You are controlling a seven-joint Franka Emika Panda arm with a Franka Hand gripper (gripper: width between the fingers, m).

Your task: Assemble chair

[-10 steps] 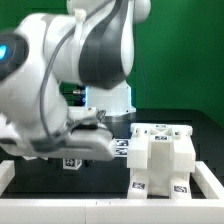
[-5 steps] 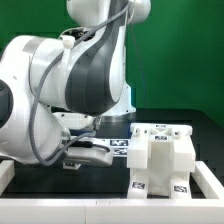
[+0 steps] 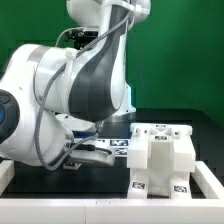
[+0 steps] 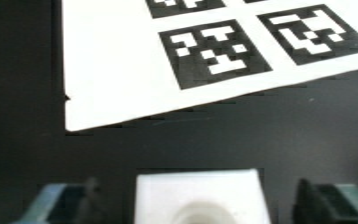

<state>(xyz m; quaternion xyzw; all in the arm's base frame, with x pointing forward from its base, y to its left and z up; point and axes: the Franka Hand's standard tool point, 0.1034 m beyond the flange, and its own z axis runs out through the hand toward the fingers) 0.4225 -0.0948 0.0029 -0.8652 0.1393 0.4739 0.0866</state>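
End effector [image 4: 194,204] is released, jaws spread and low over the black table [image 3: 100,188]. In the wrist view its two dark fingers [image 4: 62,200] flank a small white chair piece [image 4: 197,188]. A dark gap shows on each side of the piece, so neither finger appears to touch it and nothing is grasped. Beyond the piece the marker board [image 4: 158,60] lies flat on the table with its tags sharp.

In the exterior view the end effector sits in the lower left-centre of the frame, mostly hidden behind the bulky white arm [image 3: 70,90], and its jaws cannot be made out there. The blocky chair body [image 3: 160,155], white with tags on its top and front, stands on the table in the lower right of the frame, apart from the end effector.
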